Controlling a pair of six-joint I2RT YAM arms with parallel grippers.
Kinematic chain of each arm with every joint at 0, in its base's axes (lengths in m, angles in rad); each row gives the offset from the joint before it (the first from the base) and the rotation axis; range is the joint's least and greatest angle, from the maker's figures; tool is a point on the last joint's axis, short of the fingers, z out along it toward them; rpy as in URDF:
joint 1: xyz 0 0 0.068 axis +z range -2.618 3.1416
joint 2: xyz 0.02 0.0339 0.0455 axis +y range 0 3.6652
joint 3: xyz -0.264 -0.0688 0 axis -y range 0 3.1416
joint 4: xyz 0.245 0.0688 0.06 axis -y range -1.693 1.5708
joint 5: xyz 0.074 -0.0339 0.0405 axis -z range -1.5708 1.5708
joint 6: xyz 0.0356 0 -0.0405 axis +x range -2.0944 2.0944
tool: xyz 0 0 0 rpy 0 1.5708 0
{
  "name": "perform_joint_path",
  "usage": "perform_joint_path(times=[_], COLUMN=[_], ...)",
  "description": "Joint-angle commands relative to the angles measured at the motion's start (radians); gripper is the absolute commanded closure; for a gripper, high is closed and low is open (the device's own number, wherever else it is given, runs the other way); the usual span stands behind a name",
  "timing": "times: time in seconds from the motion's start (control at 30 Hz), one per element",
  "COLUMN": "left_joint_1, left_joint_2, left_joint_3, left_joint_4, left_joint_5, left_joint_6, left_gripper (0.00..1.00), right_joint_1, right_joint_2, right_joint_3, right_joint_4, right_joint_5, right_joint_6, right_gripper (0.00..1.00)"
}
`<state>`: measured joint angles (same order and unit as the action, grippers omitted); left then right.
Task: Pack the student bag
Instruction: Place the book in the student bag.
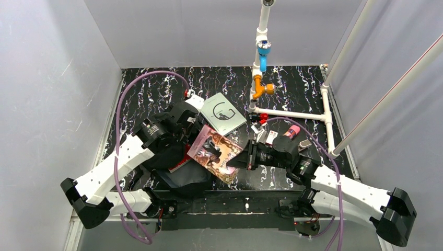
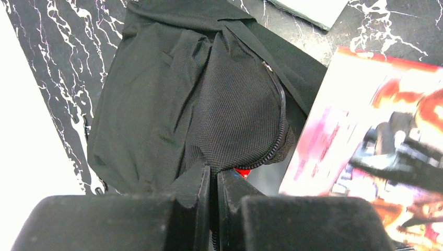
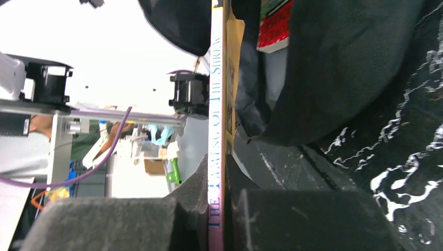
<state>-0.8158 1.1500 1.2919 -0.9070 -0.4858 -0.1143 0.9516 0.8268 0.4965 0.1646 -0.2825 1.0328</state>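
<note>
The student bag (image 1: 184, 178) is a soft black backpack lying near the front edge between the arms. In the left wrist view my left gripper (image 2: 214, 175) is shut on the bag's (image 2: 172, 99) fabric edge by the zipper, with something red (image 2: 242, 171) showing inside. From above, the left gripper (image 1: 184, 142) sits over the bag's mouth. My right gripper (image 1: 233, 161) is shut on a pink-covered book (image 1: 213, 150) held at the bag's opening. The right wrist view shows the book's spine (image 3: 214, 130) clamped edge-on in the right gripper (image 3: 216, 201), beside the bag (image 3: 339, 68) and a red book (image 3: 274, 29) in it.
A grey-green notebook (image 1: 223, 113) lies behind the bag. A white pipe frame (image 1: 292, 114) with blue and orange fittings stands at the back right. A pink item (image 1: 291, 130) and small pieces lie by the right arm. White walls close in on three sides.
</note>
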Motion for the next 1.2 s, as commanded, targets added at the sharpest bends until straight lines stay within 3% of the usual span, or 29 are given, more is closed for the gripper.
perform_joint_path(times=[0.0,0.2,0.53,0.67,0.8,0.87,1.0,1.17], left_joint_1=[0.026,0.049,0.072,0.099,0.113,0.115,0.122,0.128], left_joint_2=[0.012,0.038,0.042,0.046,0.068,0.078,0.09,0.075], left_joint_3=[0.068,0.11,0.151,0.144,0.167,0.181,0.225,0.252], left_joint_4=[0.083,0.094,0.007,-0.012,-0.031,-0.032,-0.063,-0.071], left_joint_5=[0.001,0.049,0.254,0.309,0.386,0.419,0.407,0.366], left_joint_6=[0.033,0.026,-0.064,-0.118,-0.177,-0.195,-0.201,-0.174], left_gripper=[1.0,1.0,1.0,1.0,1.0,1.0,1.0,1.0], right_joint_1=[0.05,0.098,0.116,0.09,0.08,0.084,0.082,0.078], right_joint_2=[0.011,0.127,0.458,0.664,0.822,0.879,0.867,0.752], right_joint_3=[0.006,-0.006,0.11,0.204,0.217,0.296,0.35,0.237], right_joint_4=[0.188,0.155,0.361,0.492,0.809,0.799,0.77,0.645], right_joint_5=[-0.069,-0.054,0.027,0.052,0.156,0.218,0.252,0.198], right_joint_6=[0.066,0.082,0.182,0.239,0.382,0.365,0.3,0.27], right_gripper=[0.99,0.99,0.99,0.99,0.99,0.99,0.99,0.99])
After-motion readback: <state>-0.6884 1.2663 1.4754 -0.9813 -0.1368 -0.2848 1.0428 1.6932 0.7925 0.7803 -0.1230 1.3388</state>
